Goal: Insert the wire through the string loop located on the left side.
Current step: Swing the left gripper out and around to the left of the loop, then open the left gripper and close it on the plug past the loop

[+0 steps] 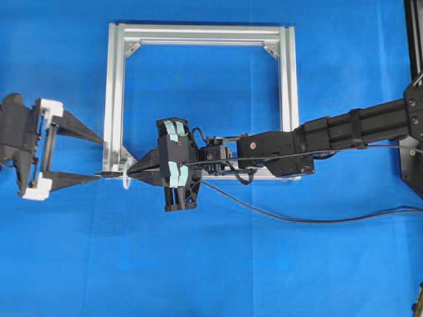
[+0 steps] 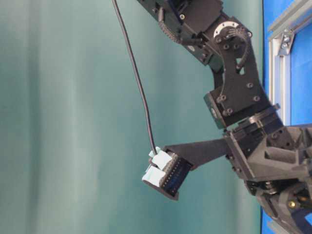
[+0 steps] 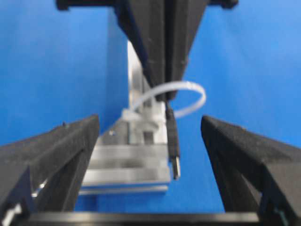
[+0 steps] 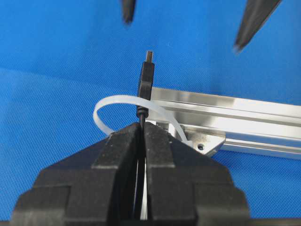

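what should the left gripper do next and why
Probably close the open left gripper on the plug. The plug has already poked through the white loop and sits between the left fingers, while the right gripper pinches the wire behind it.

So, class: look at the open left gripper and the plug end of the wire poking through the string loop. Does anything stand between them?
Nothing visible does. In the left wrist view the wire sticks out through the string loop, held by the right gripper. The silver metal frame shows behind it, and it points into the gap of the open left gripper.
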